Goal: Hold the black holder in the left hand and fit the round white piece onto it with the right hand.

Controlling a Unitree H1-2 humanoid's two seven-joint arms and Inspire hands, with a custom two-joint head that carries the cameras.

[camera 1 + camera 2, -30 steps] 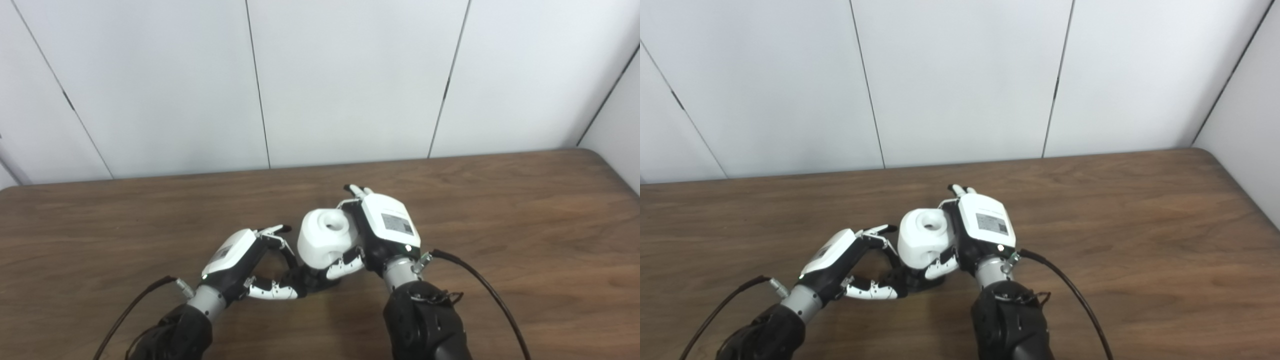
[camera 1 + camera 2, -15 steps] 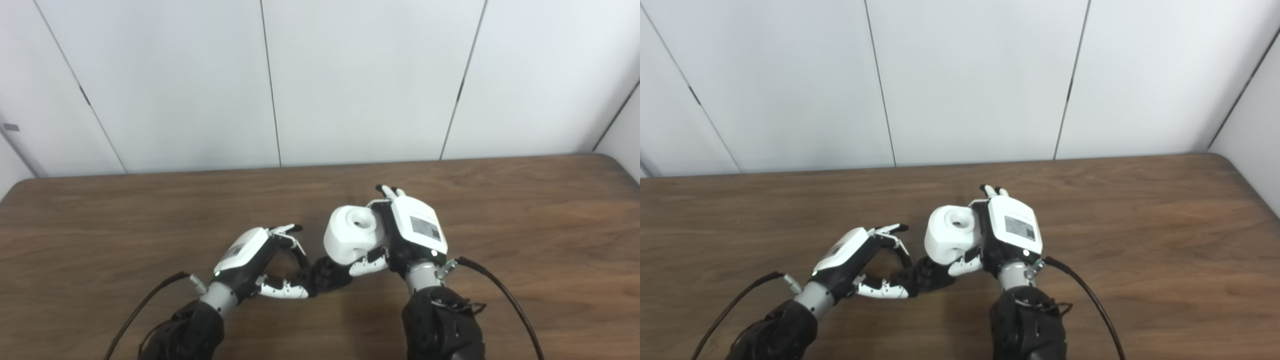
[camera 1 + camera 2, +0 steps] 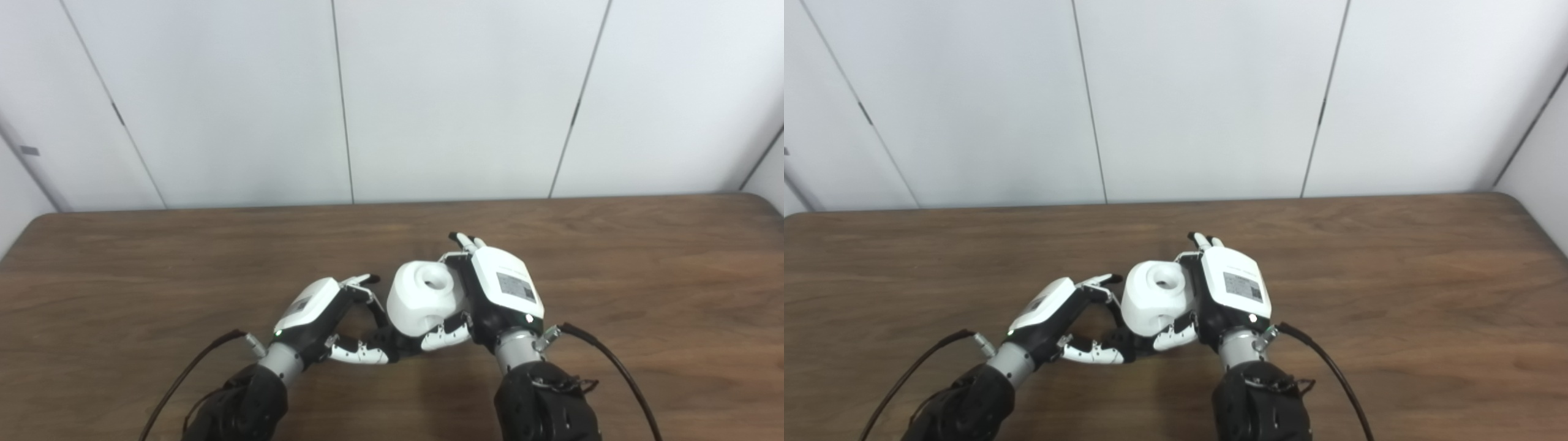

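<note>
on the brown wooden worktop (image 3: pixel 643 263), near its front and roughly at the middle, the two hands meet. the right hand (image 3: pixel 499 294) is clamped on the round white piece (image 3: pixel 422 297): its palm lies against the piece's right side, its thumb curls under the piece at the front, and fingertips (image 3: pixel 462 239) stick out past the piece on the far side. the piece is a chunky rounded white block with a round hole in its top face, and that face points up and slightly toward the camera. a smaller dark opening shows low on its front.

the left hand (image 3: pixel 324 315) sits just to the left of the piece, palm turned toward it, its fingers curled around toward the thumb. the black holder (image 3: pixel 395 343) shows only as a small dark shape between the left hand's thumb and the bottom of the white piece; the left hand's fingers appear closed on it, though most of it is hidden by the piece and the fingers. the white piece sits directly above the holder and seems to touch it, but whether it is seated on it cannot be told from either view.

a black cable (image 3: pixel 612 367) runs from the right wrist across the worktop toward the front edge, and another cable (image 3: pixel 190 373) leaves the left wrist. behind the worktop stands a plain white panelled wall (image 3: pixel 459 98).
</note>
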